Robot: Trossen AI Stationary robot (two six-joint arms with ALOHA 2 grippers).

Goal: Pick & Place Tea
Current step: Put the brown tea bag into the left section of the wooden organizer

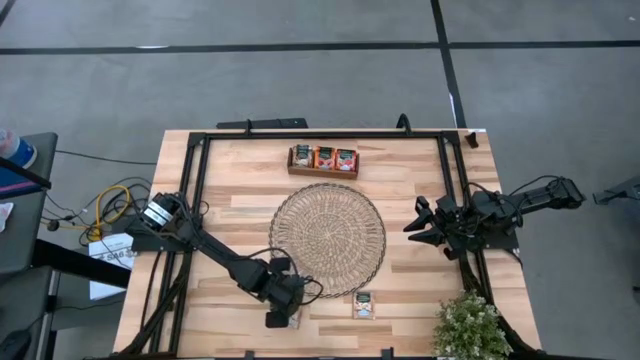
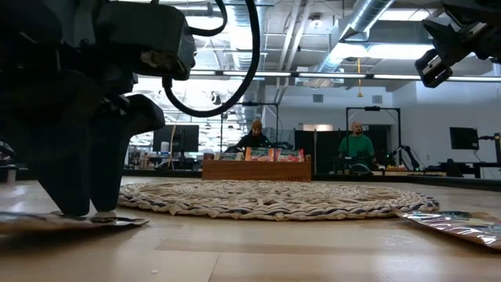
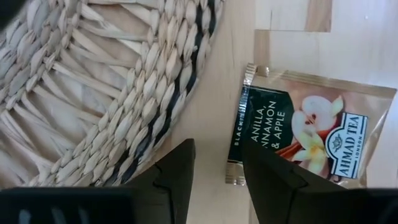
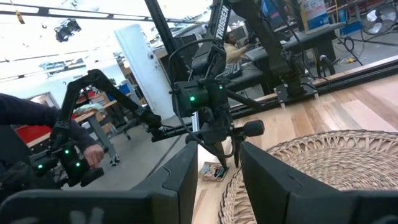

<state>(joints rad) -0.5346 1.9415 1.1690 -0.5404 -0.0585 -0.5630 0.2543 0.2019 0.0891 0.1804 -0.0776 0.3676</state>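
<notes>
A beige tea sachet with a dark green end lies flat on the wood near the table's front edge, just off the round woven mat. My left gripper points down over it, open; one finger stands over the bare wood beside the green end, the other over the sachet. In the low view the fingers reach down to the sachet. A second sachet lies flat to its right. My right gripper waits open at the table's right side, holding nothing. My left gripper straddles the sachet's dark green end edge from above, its fingers pointing steeply down and open. The sachet lies flat on the table. I cannot tell whether the fingertips touch it.
A brown wooden divided tray with three sachets standing in it sits at the far middle. A potted green plant stands at the front right corner. A black frame borders the table. People show in the room beyond.
</notes>
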